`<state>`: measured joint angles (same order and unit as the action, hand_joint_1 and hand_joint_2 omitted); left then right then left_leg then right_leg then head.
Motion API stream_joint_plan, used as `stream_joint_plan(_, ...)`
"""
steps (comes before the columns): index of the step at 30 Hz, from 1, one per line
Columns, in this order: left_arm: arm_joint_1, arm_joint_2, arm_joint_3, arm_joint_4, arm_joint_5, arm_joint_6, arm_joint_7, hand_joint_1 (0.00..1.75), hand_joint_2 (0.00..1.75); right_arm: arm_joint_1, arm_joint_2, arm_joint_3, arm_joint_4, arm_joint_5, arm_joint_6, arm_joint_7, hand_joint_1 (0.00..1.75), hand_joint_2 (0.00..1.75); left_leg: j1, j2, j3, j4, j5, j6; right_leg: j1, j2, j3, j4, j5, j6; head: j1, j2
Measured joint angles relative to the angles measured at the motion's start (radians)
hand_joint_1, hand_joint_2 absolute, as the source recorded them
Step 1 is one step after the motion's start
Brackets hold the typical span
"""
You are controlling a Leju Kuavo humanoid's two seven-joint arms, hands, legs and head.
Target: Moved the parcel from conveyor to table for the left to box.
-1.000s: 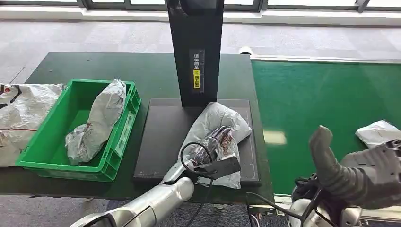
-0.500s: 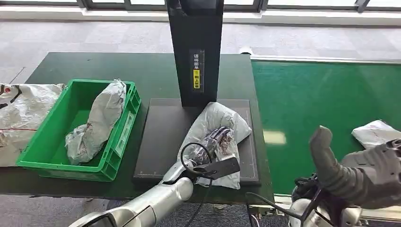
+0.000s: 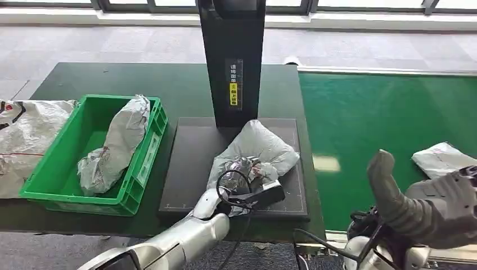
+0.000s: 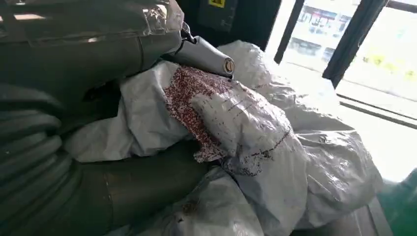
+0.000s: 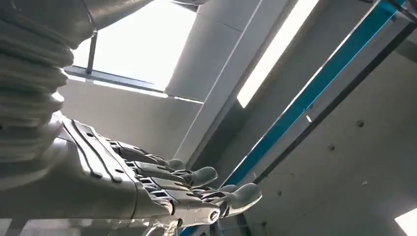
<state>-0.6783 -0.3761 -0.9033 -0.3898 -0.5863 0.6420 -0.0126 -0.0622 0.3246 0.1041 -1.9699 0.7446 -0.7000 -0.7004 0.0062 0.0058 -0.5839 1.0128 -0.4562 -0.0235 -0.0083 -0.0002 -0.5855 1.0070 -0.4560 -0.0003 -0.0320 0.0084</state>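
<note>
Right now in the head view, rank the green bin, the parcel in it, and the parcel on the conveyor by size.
1. Green bin
2. Parcel in the bin
3. Parcel on the conveyor, though the picture's edge cuts it off

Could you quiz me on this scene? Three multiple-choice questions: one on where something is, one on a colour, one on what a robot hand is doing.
1. Where does the parcel under the left robot hand lie?
A. on the dark scale plate
B. on the floor
C. in the bin

2. What colour is the bin?
A. red
B. green
C. yellow

3. What is the right robot hand doing?
A. holding a parcel
B. pressing the belt
C. holding nothing

Answers: 1 A, it rests on the plate before the black post. 2 B, its walls are green. 3 C, its fingers are apart and empty.
</note>
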Motion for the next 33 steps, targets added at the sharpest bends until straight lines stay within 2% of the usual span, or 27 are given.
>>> stream_joint_plan(7, -0.012, 0.003, 0.0, 0.031, -0.056, 0.037, 0.034, 1.75, 1.75, 0.0, 0.0, 0.0, 0.0, 0.0, 0.0, 0.0, 0.0, 1.75, 0.0, 0.0, 0.0, 0.0, 0.0, 0.0, 0.0, 0.0, 0.0, 0.0, 0.0, 0.0, 0.0, 0.0)
stream_joint_plan(10, 0.022, 0.011, 0.025, -0.038, -0.255, 0.054, 0.088, 1.75, 1.75, 0.0, 0.0, 0.0, 0.0, -0.002, 0.0, 0.0, 0.0, 1.75, 0.0, 0.0, 0.0, 0.0, 0.0, 0.0, 0.0, 0.0, -0.001, 0.0, 0.0, 0.0, 0.0, 0.0)
stream_joint_plan(12, 0.087, 0.018, 0.156, -0.187, -0.574, 0.057, -0.004, 1.75, 1.75, 0.0, 0.0, -0.001, 0.0, -0.002, 0.0, 0.0, 0.0, 1.75, 0.0, -0.001, -0.001, 0.0, 0.001, 0.001, 0.0, -0.001, -0.001, 0.0, 0.0, 0.0, 0.0, 0.0)
stream_joint_plan(14, 0.165, 0.013, 0.308, -0.354, -0.735, 0.057, -0.122, 1.75, 1.75, 0.0, -0.001, -0.002, 0.0, -0.003, 0.0, 0.0, 0.0, 1.75, 0.0, 0.001, -0.003, 0.0, 0.0, 0.001, 0.0, 0.001, -0.003, 0.0, 0.0, 0.0, 0.0, 0.0)
stream_joint_plan(17, 0.233, 0.012, 0.462, -0.587, -0.713, 0.057, -0.182, 1.75, 1.75, 0.0, -0.001, -0.005, 0.0, -0.005, 0.0, 0.0, 0.0, 1.75, 0.0, 0.007, -0.003, 0.0, -0.001, 0.0, 0.0, 0.005, -0.005, 0.0, 0.0, 0.0, 0.0, 0.0)
stream_joint_plan(23, 0.316, 0.013, 0.68, -0.963, -0.608, 0.057, -0.282, 1.75, 1.75, 0.002, -0.001, -0.011, 0.0, -0.004, 0.0, 0.0, 0.0, 1.75, 0.001, 0.006, -0.003, -0.001, 0.0, -0.001, 0.001, 0.005, -0.005, 0.0, 0.0, 0.0, 0.0, 0.0)
stream_joint_plan(29, 0.352, 0.022, 0.832, -1.133, -0.499, 0.057, -0.368, 1.75, 1.75, 0.009, -0.002, -0.024, 0.0, -0.003, 0.0, 0.0, 0.0, 1.75, 0.002, 0.004, -0.003, -0.001, 0.0, -0.001, 0.002, 0.003, -0.004, 0.0, 0.0, 0.0, 0.0, 0.0)
stream_joint_plan(33, 0.364, 0.027, 0.926, -1.179, -0.483, 0.057, -0.381, 1.75, 1.75, 0.013, -0.002, -0.029, 0.0, -0.004, 0.0, 0.0, 0.0, 1.75, 0.002, 0.004, -0.003, -0.001, 0.0, -0.001, 0.0, 0.003, -0.004, 0.0, 0.0, 0.0, 0.0, 0.0)
